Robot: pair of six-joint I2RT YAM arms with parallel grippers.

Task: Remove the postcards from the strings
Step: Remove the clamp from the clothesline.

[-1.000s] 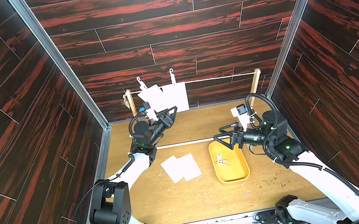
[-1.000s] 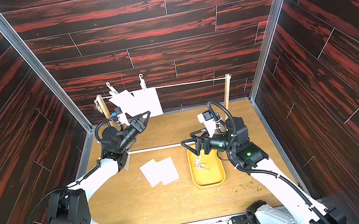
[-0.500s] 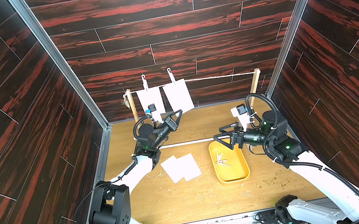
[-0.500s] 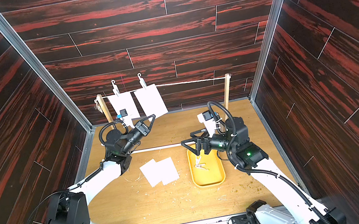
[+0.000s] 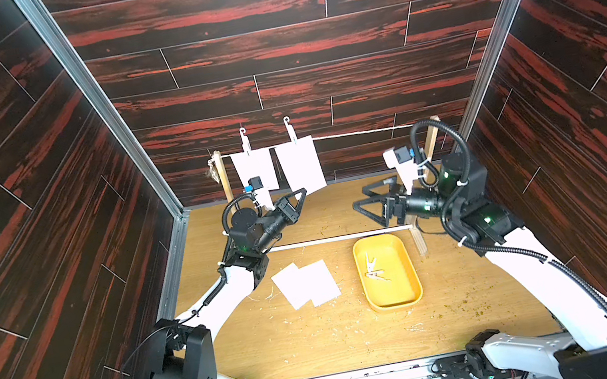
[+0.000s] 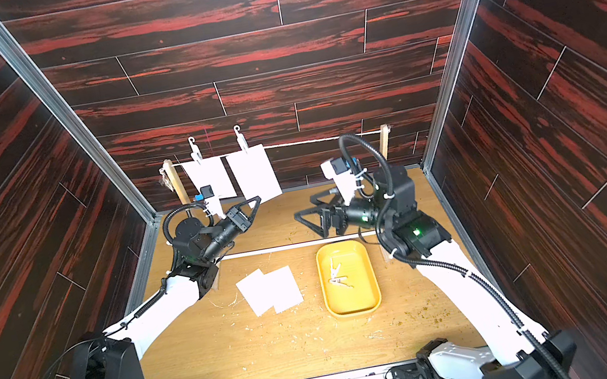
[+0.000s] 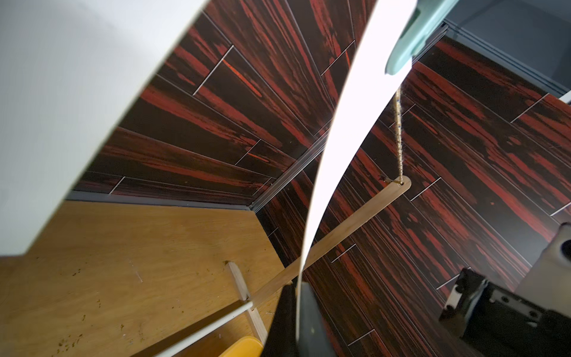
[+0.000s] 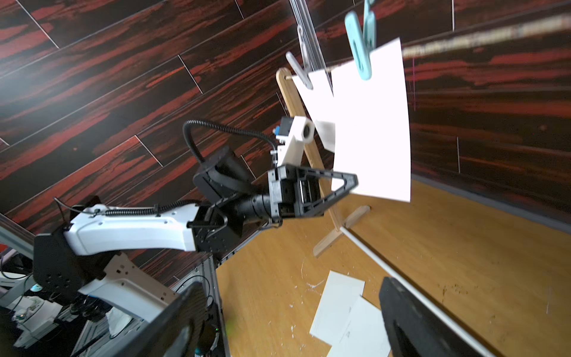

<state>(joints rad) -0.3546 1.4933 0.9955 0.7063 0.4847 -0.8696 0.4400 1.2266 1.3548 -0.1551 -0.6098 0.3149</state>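
The left jaws are clenched on the lower corner of a hanging postcard [image 5: 300,166]. The right wrist view shows them meeting on its bottom edge [image 8: 370,123]. The left wrist view sits too close to show how deep the paper goes in, though the sheet seems to bow a little there. The right jaws stand wide apart and hold nothing, hovering over the far end of the yellow tray [image 5: 396,292] and turned toward that card.

The gripped card hangs beyond the tray, off toward the left arm's side, from a hooked clothespin [image 5: 290,134] on the twine string [image 5: 359,132]. A second pinned postcard [image 5: 253,167] hangs just beside it, further from the tray. Two loose postcards [image 5: 305,283] lie overlapping on the worktop [image 5: 300,347], near the tray's long side. A few clothespins [image 5: 373,271] lie inside the tray.

By this layout the task is about half done (two cards down, two up), and the third card is the one in hand. The next move probably calls for the right jaws to rise to that clothespin and pinch it open. Meanwhile the left jaws should hold the corner steady, since a hard tug could tear thin paper or drag the light stand.
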